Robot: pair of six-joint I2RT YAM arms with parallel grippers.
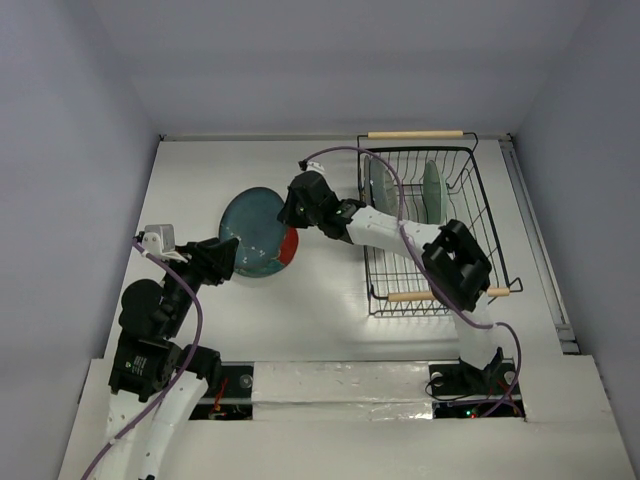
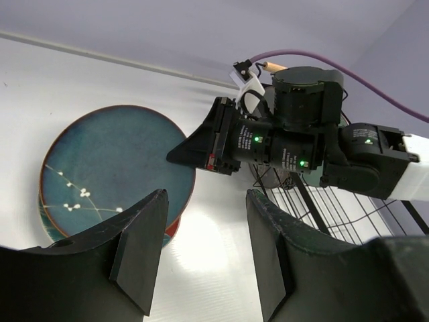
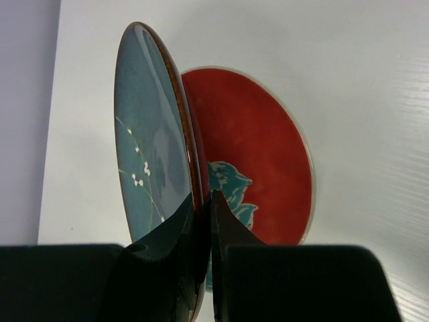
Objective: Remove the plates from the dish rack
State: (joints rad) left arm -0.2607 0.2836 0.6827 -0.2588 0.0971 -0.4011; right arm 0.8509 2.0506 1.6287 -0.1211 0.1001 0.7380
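Note:
My right gripper (image 1: 290,212) is shut on the brown rim of a dark teal plate (image 1: 250,228) with small white blossoms. It holds that plate over a red plate with teal flowers (image 1: 289,245) lying on the table. In the right wrist view the teal plate (image 3: 151,147) stands at an angle to the red plate (image 3: 255,147), with my fingers (image 3: 204,201) pinching its edge. My left gripper (image 1: 225,258) is open and empty at the near side of the plates (image 2: 107,168). The black wire dish rack (image 1: 480,190) at the right holds two upright plates (image 1: 380,185).
The rack has wooden handles at its far end (image 1: 415,134) and near end (image 1: 500,292). My right arm's forearm (image 1: 395,228) reaches over the rack's left side. Walls stand close at the back and both sides.

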